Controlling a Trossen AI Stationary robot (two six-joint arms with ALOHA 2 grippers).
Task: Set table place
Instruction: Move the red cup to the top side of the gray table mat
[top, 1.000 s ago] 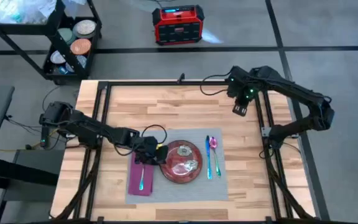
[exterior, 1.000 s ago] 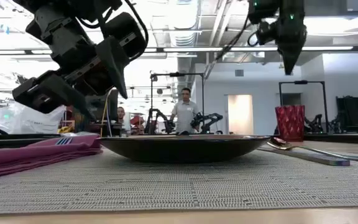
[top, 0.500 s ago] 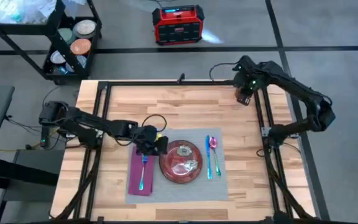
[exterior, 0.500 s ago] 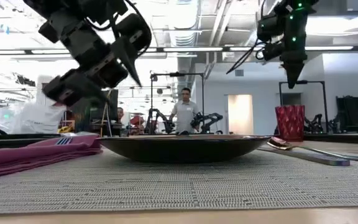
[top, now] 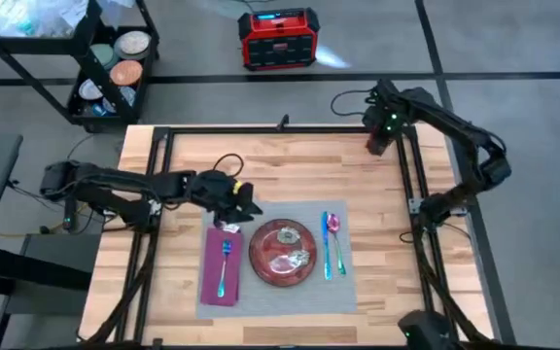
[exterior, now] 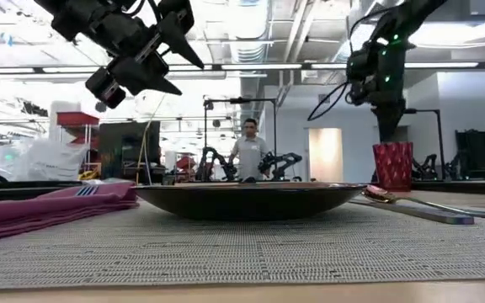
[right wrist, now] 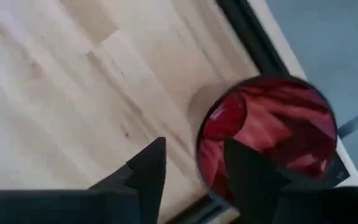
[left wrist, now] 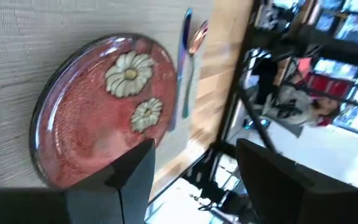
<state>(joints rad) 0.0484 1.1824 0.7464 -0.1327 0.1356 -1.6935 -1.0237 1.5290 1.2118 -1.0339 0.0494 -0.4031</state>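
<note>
**Both grippers open above the table, place setting laid on the grey mat**

The left gripper [top: 244,206] hangs in the air with its 2 fingers spread and nothing between them, just above the far edge of the large grey rectangular placemat [top: 343,292]. In its wrist view the dark fingers [left wrist: 126,180] frame the round red glazed plate with 2 white flower motifs [left wrist: 107,112].

The right gripper [top: 376,146] is at the far right corner of the light-wood butcher-block table [top: 290,170], fingers parted, directly over a red faceted glass tumbler [right wrist: 269,137] that stands on the wood beside the black rail.

On the placemat, the plate sits near the middle. To its left lies a folded magenta cloth napkin [top: 220,284] with an iridescent fork [top: 224,267] on top. To its right lie an iridescent knife [top: 326,251] and a pink-bowled spoon [top: 335,233], side by side.

A person [exterior: 248,150] stands in the room beyond.
</note>
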